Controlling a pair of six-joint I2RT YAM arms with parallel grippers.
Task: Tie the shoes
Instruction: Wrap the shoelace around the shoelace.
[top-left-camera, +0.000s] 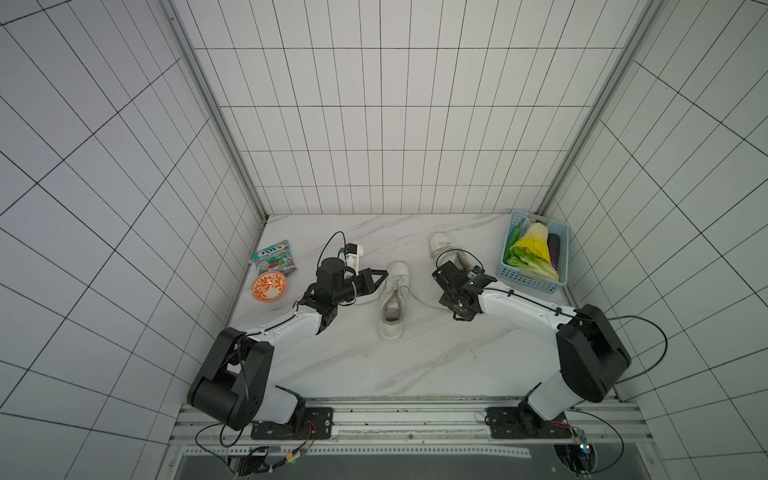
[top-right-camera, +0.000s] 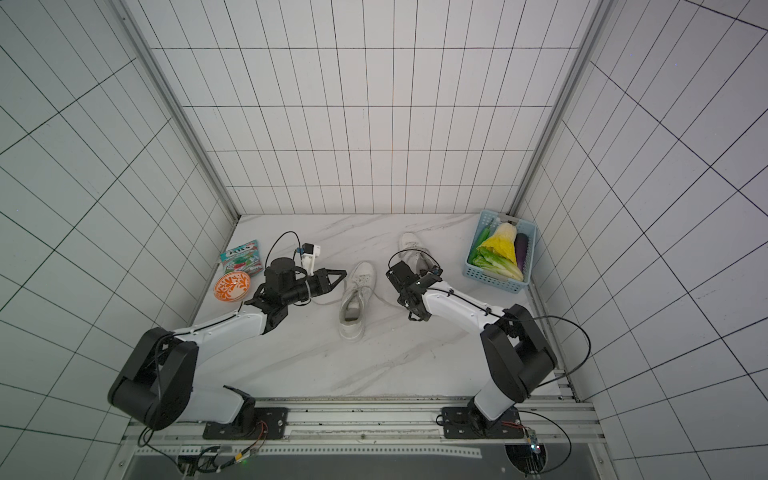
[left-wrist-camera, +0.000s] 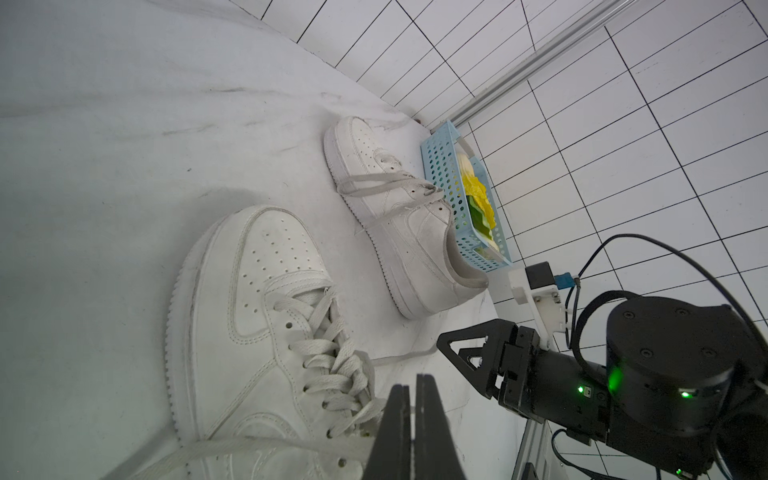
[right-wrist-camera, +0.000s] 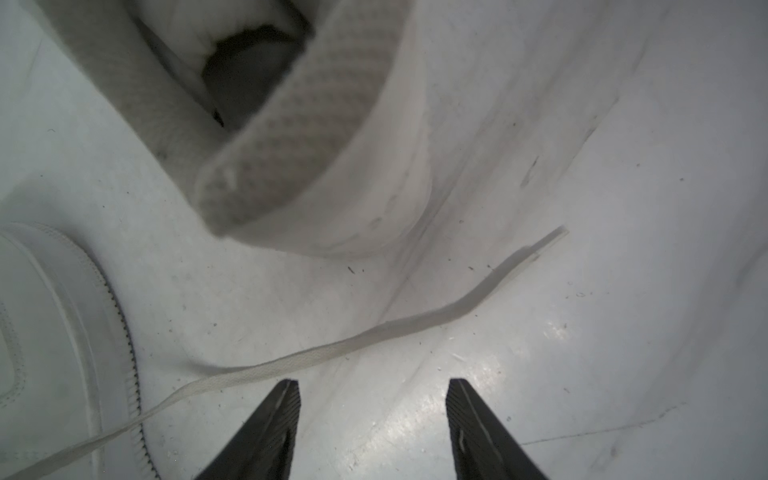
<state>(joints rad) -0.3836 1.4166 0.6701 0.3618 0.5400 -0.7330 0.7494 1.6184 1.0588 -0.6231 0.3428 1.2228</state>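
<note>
Where it stands beside far shoe (top-left-camera: 439, 243), basket (top-left-camera: 528, 283) holds vegetables (top-left-camera: 534, 249).

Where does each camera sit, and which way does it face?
Top views: overhead, looking down on the marble table; left arm and right arm show whole.
Left wrist: on the left arm, looking across the near shoe to the far shoe and basket; shut left hand and the right arm show.
Right wrist: on the right arm, looking down at a loose lace by the far shoe's heel; open right hand shows.
Shared: all four views catch both shoes.
</note>
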